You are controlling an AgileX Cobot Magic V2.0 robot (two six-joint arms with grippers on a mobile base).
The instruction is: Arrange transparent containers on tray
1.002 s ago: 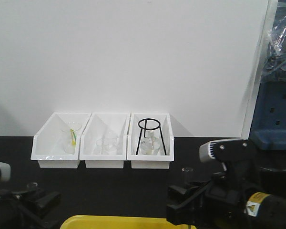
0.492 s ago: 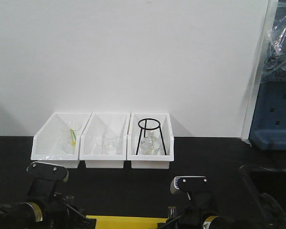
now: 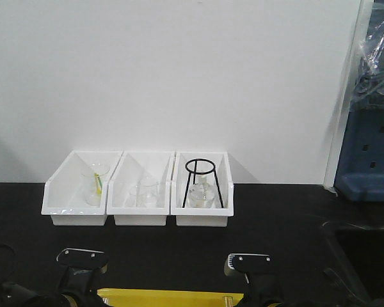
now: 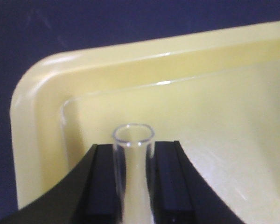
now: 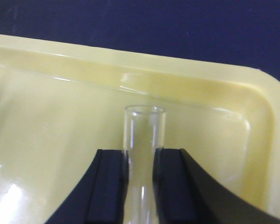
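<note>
— What about the two test tubes?

— Both clear glass, narrow, open round rims. One test tube (image 4: pixel 133 177) is pinched between black pads, its rim pointing at the rounded corner of the yellow tray (image 4: pixel 42 93). The other test tube (image 5: pixel 143 158) is gripped the same way above the tray's floor, near another corner.

— And the tray?

— Bright yellow, glossy, rounded rim, on the dark tabletop; only its far edge (image 3: pixel 169 295) shows from the front.

Each arm (image 3: pixel 82 259) ends in a black wrist housing with pale edges. Gripper fingers (image 4: pixel 100 182) are matte black, with flat inner pads and curved outer edges.
</note>
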